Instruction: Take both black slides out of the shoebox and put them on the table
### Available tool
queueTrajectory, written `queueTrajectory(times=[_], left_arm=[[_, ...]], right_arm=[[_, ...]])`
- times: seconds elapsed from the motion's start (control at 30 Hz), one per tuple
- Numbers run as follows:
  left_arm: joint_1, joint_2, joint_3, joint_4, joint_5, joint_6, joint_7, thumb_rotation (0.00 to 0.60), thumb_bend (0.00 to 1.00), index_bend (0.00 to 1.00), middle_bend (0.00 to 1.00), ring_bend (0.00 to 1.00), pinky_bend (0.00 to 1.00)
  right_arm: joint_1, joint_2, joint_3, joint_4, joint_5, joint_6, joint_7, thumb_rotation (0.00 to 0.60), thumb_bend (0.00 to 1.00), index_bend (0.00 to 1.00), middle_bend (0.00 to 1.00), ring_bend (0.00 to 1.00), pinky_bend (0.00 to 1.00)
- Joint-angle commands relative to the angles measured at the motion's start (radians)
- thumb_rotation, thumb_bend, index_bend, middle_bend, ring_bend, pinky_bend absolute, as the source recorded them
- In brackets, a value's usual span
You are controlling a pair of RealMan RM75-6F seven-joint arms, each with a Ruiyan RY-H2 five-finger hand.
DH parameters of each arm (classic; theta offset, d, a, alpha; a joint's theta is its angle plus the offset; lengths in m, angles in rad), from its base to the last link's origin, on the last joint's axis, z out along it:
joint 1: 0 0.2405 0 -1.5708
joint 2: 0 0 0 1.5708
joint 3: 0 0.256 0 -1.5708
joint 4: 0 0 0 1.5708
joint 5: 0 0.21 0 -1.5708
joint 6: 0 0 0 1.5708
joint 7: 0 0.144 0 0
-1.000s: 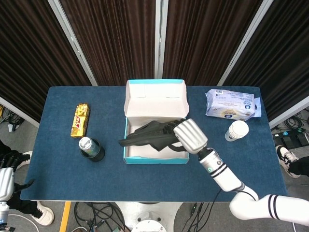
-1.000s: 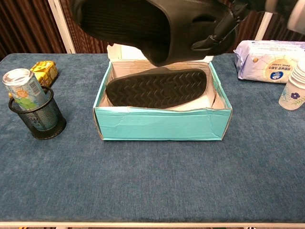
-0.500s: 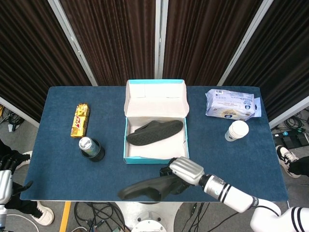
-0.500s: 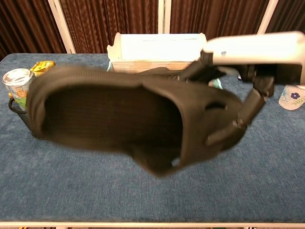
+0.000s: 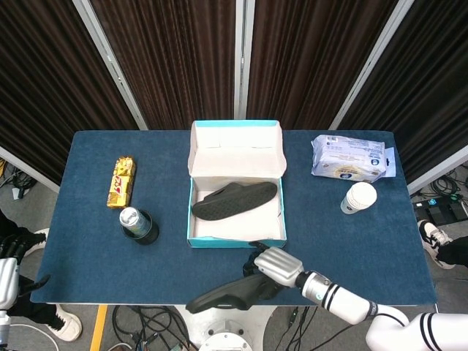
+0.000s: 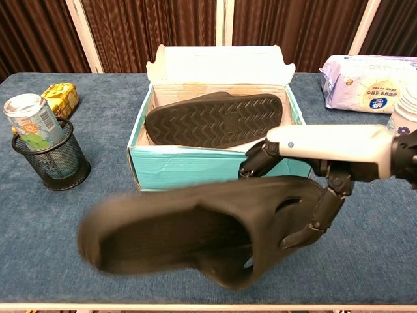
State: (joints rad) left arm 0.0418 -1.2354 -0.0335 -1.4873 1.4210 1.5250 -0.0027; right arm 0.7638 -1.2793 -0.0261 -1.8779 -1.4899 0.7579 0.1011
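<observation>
My right hand (image 5: 276, 265) (image 6: 313, 163) grips one black slide (image 5: 227, 294) (image 6: 195, 228) by its toe end and holds it low over the near edge of the table (image 5: 88, 241), heel pointing left. The second black slide (image 5: 234, 199) (image 6: 215, 119) lies sole up inside the open teal shoebox (image 5: 235, 240) (image 6: 221, 169). My left hand (image 5: 6, 274) shows only at the lower left edge of the head view, off the table, too cut off to read.
A can in a black mesh holder (image 5: 137, 224) (image 6: 45, 147) stands left of the box. A yellow snack pack (image 5: 122, 181) lies further left. A wipes pack (image 5: 348, 157) and a paper cup (image 5: 358, 197) sit at the right.
My right hand has carried the slide from above the box toward me and down to the table's near edge. The other slide stays in the box.
</observation>
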Motion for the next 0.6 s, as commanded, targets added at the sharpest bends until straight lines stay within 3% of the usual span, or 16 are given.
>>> queueTrajectory(times=[0.03, 0.13, 0.27, 0.37, 0.47, 0.6], left_arm=[[0.000, 0.001, 0.002, 0.001, -0.003, -0.006, -0.002, 0.600, 0.00, 0.28, 0.19, 0.11, 0.09], [-0.001, 0.002, 0.002, 0.001, -0.006, -0.012, -0.003, 0.600, 0.00, 0.28, 0.19, 0.11, 0.09], [-0.002, 0.002, 0.002, 0.000, -0.009, -0.017, -0.007, 0.600, 0.00, 0.28, 0.19, 0.11, 0.09], [-0.004, 0.002, 0.002, 0.001, -0.006, -0.020, -0.011, 0.600, 0.00, 0.28, 0.19, 0.11, 0.09], [-0.005, 0.001, 0.003, 0.003, -0.006, -0.023, -0.015, 0.600, 0.00, 0.28, 0.19, 0.11, 0.09], [-0.006, 0.000, 0.003, 0.005, -0.006, -0.025, -0.018, 0.600, 0.00, 0.28, 0.19, 0.11, 0.09]], right_arm=[[-0.017, -0.051, 0.000, 0.033, 0.037, 0.022, -0.081, 0.600, 0.26, 0.62, 0.46, 0.24, 0.00], [-0.027, -0.076, -0.004, 0.043, 0.051, 0.036, -0.135, 0.600, 0.25, 0.49, 0.40, 0.18, 0.00], [-0.039, -0.099, -0.009, 0.055, 0.053, 0.060, -0.198, 0.600, 0.23, 0.24, 0.25, 0.05, 0.00], [-0.047, -0.113, -0.011, 0.064, 0.051, 0.077, -0.236, 0.600, 0.23, 0.10, 0.15, 0.00, 0.00], [-0.053, -0.127, -0.013, 0.073, 0.040, 0.091, -0.262, 0.600, 0.22, 0.01, 0.05, 0.00, 0.00], [-0.065, -0.161, -0.007, 0.103, -0.006, 0.143, -0.312, 0.600, 0.18, 0.00, 0.00, 0.00, 0.00]])
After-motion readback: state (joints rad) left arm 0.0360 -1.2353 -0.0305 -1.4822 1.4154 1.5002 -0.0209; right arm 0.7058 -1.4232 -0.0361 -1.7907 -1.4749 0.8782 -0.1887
